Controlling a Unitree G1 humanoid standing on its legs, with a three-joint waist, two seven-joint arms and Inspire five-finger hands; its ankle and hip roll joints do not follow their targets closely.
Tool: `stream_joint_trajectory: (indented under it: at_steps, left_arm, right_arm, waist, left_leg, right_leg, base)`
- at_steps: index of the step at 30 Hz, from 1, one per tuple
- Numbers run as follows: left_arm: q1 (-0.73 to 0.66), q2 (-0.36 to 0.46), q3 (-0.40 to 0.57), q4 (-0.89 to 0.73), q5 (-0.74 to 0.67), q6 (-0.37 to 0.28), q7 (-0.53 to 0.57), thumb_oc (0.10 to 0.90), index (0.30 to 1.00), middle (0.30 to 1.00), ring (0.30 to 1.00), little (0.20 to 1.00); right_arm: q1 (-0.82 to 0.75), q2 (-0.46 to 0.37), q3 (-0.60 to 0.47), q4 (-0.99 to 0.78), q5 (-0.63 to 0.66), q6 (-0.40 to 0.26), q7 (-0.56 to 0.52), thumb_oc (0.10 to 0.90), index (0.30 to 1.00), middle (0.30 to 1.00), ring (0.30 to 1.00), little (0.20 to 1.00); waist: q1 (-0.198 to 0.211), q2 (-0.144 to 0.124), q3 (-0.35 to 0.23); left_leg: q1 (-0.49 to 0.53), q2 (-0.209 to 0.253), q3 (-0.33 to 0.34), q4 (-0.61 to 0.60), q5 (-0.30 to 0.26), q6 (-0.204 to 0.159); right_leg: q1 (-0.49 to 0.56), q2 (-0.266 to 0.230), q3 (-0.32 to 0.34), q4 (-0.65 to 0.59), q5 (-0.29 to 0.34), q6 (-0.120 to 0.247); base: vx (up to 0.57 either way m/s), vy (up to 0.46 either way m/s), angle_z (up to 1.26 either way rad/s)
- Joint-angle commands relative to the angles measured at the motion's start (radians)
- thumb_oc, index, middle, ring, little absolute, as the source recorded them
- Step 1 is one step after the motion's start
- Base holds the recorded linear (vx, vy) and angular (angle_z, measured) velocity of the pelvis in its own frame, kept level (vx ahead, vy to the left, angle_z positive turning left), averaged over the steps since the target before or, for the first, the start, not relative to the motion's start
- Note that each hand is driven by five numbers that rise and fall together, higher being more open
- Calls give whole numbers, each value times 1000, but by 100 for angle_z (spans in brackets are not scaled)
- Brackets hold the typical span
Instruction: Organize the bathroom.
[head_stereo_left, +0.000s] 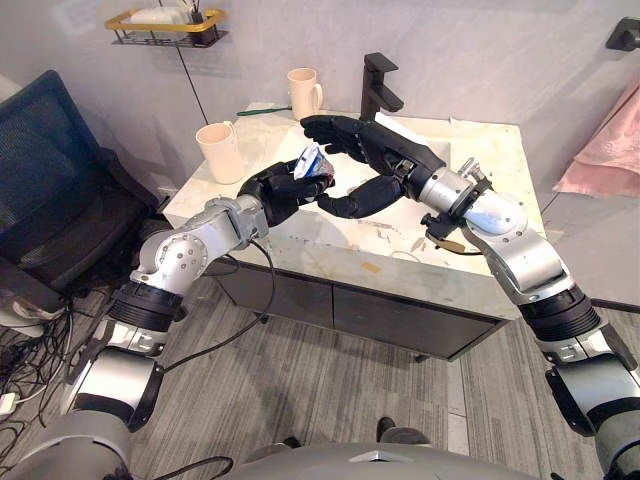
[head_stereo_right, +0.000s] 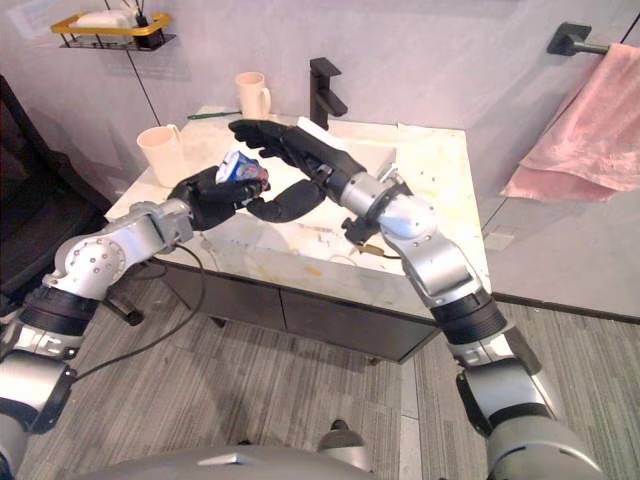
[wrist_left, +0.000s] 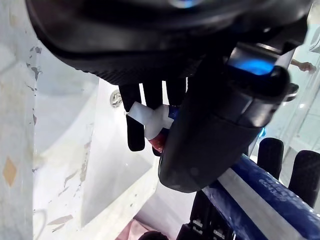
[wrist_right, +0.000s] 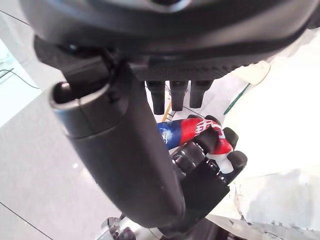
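Observation:
A red, blue and white toothpaste tube (head_stereo_left: 314, 163) is held above the marble counter (head_stereo_left: 480, 270), near its left front. My left hand (head_stereo_left: 275, 190) is shut on the tube's lower part, and the tube's flat end points up. My right hand (head_stereo_left: 372, 148) is open around it. Its straight fingers reach over the top of the tube and its thumb lies just below. The right wrist view shows the tube (wrist_right: 192, 131) inside the curled fingers of my left hand (wrist_right: 210, 167). In the left wrist view the tube (wrist_left: 260, 200) is under my left hand's fingers.
Two cream cups (head_stereo_left: 220, 150) (head_stereo_left: 303, 92) stand at the counter's left and back. A green toothbrush (head_stereo_left: 262, 111) lies between them. A black faucet (head_stereo_left: 378, 85) rises behind my hands. A yellow wall shelf (head_stereo_left: 165, 25), a pink towel (head_stereo_right: 590, 120) and an office chair (head_stereo_left: 50, 180) flank the counter.

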Motion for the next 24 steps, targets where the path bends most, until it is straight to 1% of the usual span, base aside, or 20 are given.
stream_joint_trajectory:
  at_steps: [1, 5, 14, 20, 24]
  left_arm:
    - [-95, -16, 102, 18, -11, -89, -28, 400, 300, 300, 300, 300]
    - [-88, -18, 99, 27, 27, -74, -39, 400, 300, 300, 300, 300]
    - [-82, -28, 92, 38, 64, -40, -40, 400, 300, 300, 300, 300]
    - [-61, -45, 97, 47, 89, -38, -43, 400, 300, 300, 300, 300]
    - [-60, -49, 98, 51, 102, -31, -40, 400, 300, 300, 300, 300]
  right_arm:
    - [-108, 37, -30, -88, 24, -83, -48, 800, 900, 900, 900, 900]
    - [-125, 39, -19, -100, 26, -70, -33, 800, 900, 900, 900, 900]
    - [-142, 58, 0, -116, 37, -40, -32, 800, 900, 900, 900, 900]
    - [-137, 82, 6, -136, 38, -22, -25, 800, 900, 900, 900, 900]
    - [-137, 89, 11, -139, 35, -24, -26, 800, 900, 900, 900, 900]
  waist:
    - [12, 27, -130]
    - [14, 30, -131]
    - [20, 31, -137]
    - [21, 34, -138]
    - [21, 35, -139]
  left_leg:
    - [-13, 65, -41, 78, -48, -19]
    - [-11, 63, -44, 82, -51, -18]
    - [-6, 58, -50, 81, -52, -15]
    - [-3, 57, -53, 81, -53, -13]
    - [-1, 56, -55, 81, -52, -14]
  right_leg:
    - [-67, -6, 37, 102, -92, 54]
    - [-64, -6, 39, 106, -94, 53]
    - [-57, -9, 34, 109, -97, 52]
    - [-55, -9, 35, 113, -100, 50]
    - [-53, -8, 36, 114, -101, 50]
  base:
    - [0, 0, 0]
    - [35, 10, -1]
    - [21, 1, 0]
    - [6, 0, 0]
    - [0, 0, 0]
